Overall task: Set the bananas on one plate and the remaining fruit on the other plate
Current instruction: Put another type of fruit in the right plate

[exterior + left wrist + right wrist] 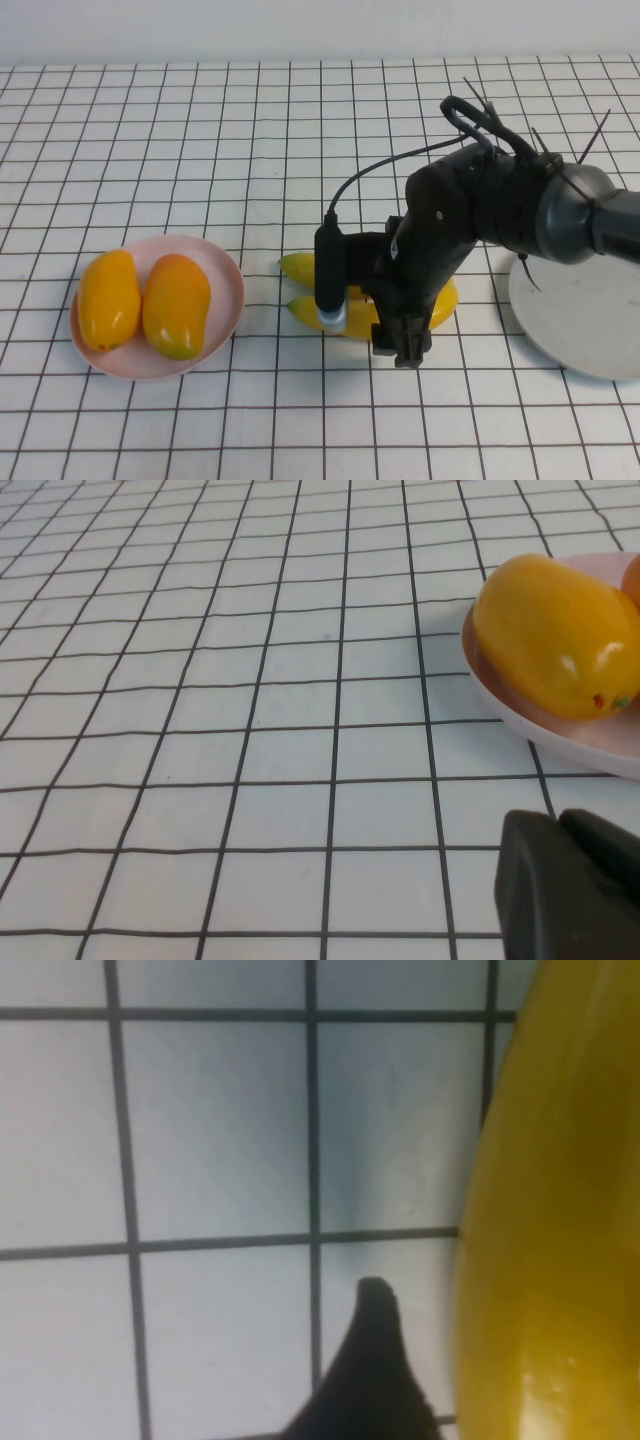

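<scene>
Two bananas (303,311) lie side by side at mid-table, their middles hidden under my right arm. My right gripper (402,340) is lowered over them and stands open. In the right wrist view one dark finger (365,1380) sits just beside a banana (550,1210), with a thin gap between them. The other fruit, two orange-yellow ovals (108,298) (177,305), rest on the pale pink plate (226,275) at the left. The light-grey plate (570,320) at the right holds nothing. My left gripper (560,830) is shut and holds nothing, low over the table near the pink plate (560,735) and one oval fruit (550,630).
A white cloth with a black grid (250,150) covers the whole table. A black cable (360,180) loops from the right arm to its wrist camera (330,280), which hangs just above the bananas' left ends.
</scene>
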Controlling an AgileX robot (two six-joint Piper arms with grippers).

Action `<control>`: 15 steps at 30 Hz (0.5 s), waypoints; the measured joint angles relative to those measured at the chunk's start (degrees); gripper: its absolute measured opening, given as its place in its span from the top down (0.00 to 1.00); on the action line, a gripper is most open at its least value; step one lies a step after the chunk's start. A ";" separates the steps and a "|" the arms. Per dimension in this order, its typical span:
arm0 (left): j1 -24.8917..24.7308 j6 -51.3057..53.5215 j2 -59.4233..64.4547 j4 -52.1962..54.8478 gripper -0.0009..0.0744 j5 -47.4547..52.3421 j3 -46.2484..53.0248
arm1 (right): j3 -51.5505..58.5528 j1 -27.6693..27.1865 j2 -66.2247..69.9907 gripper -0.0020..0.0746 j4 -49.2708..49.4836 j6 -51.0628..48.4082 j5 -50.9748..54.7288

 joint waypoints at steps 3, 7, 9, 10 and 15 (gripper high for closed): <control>0.00 0.00 0.00 0.00 0.99 0.00 0.00 | 0.00 0.00 0.75 0.35 0.45 0.00 0.00; 0.00 0.00 0.00 0.00 0.99 0.00 0.00 | 0.00 0.00 1.89 0.43 0.68 0.00 0.00; 0.00 0.00 0.00 0.00 0.99 0.00 0.00 | 0.00 0.00 2.17 0.48 0.82 0.10 -0.15; 0.00 0.00 0.00 0.00 0.99 0.00 0.00 | 0.00 0.00 2.17 0.50 0.82 0.60 -0.29; 0.00 0.00 0.00 0.00 0.99 0.00 0.00 | -0.52 0.00 0.60 0.54 0.82 6.12 -0.33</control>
